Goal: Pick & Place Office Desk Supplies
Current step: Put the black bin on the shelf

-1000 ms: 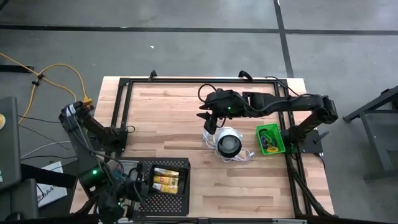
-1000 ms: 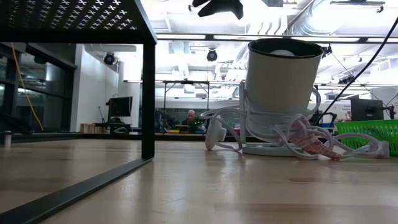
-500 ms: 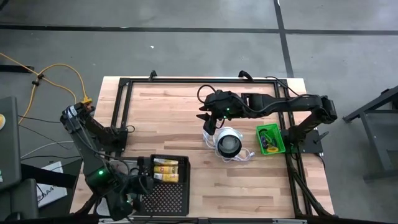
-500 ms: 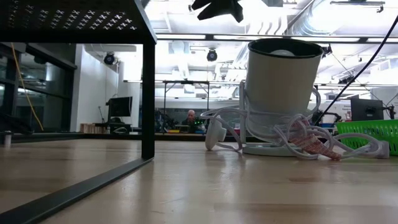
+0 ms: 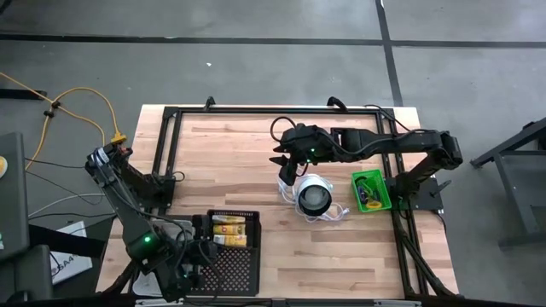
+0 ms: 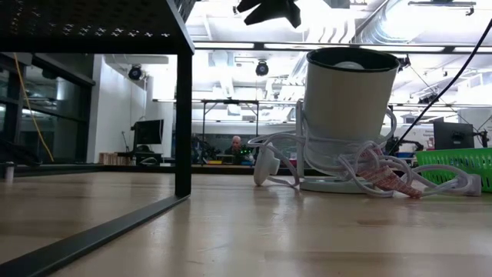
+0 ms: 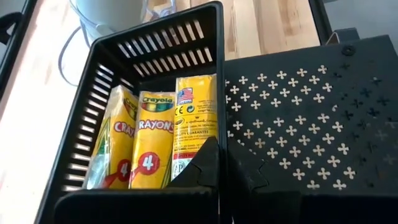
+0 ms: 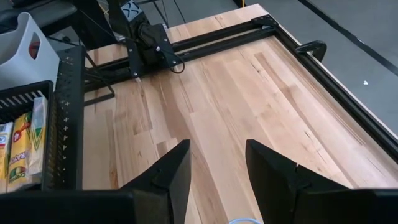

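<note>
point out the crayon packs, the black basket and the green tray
crayon packs [image 7: 153, 146], left wrist view, front of the middle yellow pack
black basket [image 7: 163, 38], left wrist view, slotted far wall
green tray [image 5: 370, 190], high view, its inside, among the small items

Yellow crayon packs [image 7: 152, 146] — black slotted basket [image 7: 155, 46]

crayon packs [image 7: 155, 146]: three counted, inside black basket [image 7: 109, 93] | black basket: one counted | green tray [image 5: 371, 190]: one counted, well apart from black basket | white round object [image 5: 313, 194]: one counted, beside green tray
</note>
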Controlling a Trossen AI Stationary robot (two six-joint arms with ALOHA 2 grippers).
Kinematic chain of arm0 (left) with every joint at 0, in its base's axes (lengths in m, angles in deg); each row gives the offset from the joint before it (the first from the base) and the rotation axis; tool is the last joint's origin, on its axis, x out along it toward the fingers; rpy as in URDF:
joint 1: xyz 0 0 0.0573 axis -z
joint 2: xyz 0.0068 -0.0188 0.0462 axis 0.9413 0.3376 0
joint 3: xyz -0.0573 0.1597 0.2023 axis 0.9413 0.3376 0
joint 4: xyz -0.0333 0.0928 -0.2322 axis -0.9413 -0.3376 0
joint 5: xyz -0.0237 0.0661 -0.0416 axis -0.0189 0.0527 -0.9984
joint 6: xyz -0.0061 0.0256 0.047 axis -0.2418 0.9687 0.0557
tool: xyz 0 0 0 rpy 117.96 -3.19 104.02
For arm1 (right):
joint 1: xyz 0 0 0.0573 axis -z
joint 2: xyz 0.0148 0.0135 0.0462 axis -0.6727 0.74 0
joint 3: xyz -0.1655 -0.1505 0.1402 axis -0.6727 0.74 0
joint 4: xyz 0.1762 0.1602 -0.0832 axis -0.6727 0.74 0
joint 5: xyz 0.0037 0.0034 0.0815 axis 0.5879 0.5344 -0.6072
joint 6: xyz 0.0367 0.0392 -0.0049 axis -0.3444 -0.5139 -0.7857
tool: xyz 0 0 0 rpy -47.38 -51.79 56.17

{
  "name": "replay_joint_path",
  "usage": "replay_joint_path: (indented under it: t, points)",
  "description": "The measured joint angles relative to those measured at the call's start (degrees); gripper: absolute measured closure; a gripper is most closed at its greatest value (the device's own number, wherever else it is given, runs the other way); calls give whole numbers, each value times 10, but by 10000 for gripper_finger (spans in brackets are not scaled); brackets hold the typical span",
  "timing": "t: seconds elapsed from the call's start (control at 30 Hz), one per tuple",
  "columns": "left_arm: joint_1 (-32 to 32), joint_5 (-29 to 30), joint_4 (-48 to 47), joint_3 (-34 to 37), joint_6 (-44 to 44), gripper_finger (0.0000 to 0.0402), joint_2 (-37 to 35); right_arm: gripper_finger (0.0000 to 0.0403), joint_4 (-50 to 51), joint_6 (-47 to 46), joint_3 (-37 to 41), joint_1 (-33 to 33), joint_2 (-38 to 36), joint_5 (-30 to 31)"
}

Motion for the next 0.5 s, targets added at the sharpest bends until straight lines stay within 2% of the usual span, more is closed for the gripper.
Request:
replay_joint_path:
  t: [0.2,0.5]
  points:
    - [4,-11,-1,0,-1,395,0,262,0,0,0,0,0,0]
    - [-6,-15,-1,0,-4,341,0,262,0,0,-1,0,0,-2]
